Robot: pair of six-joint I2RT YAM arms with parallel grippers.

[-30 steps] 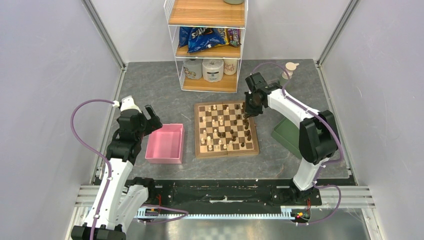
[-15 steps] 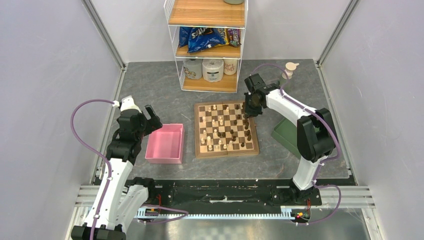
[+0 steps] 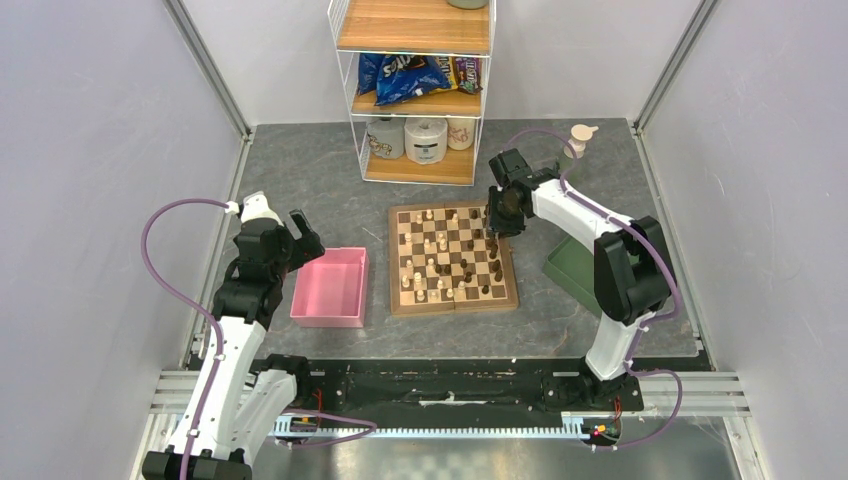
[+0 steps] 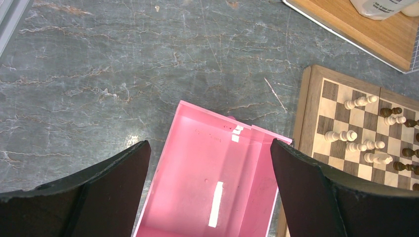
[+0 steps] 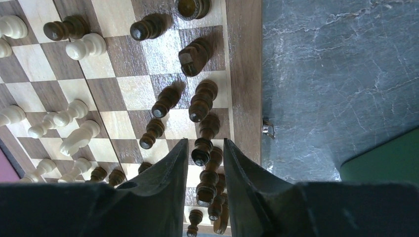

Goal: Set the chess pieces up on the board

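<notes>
The board (image 3: pixel 395 262) lies mid-table with cream and dark chess pieces scattered on it. My right gripper (image 3: pixel 496 226) hangs low over the board's far right edge. In the right wrist view its jaws (image 5: pixel 205 143) stand narrowly open, straddling a column of dark pieces (image 5: pixel 202 101) along the right border (image 5: pixel 244 74), with a small gap on each side. Cream pieces (image 5: pixel 84 46) stand to the left. My left gripper (image 3: pixel 300 235) is wide open and empty above the pink tray (image 3: pixel 330 287). It also shows in the left wrist view (image 4: pixel 210 144), above the tray (image 4: pixel 197 187).
A green tray (image 3: pixel 570 268) sits right of the board, its corner in the right wrist view (image 5: pixel 385 158). A wire shelf (image 3: pixel 415 90) with snack bags and rolls stands behind the board. A small bottle (image 3: pixel 578 138) stands at the back right. Walls close in both sides.
My right gripper has shifted very slightly over the board's far right edge. The left arm has not moved.
</notes>
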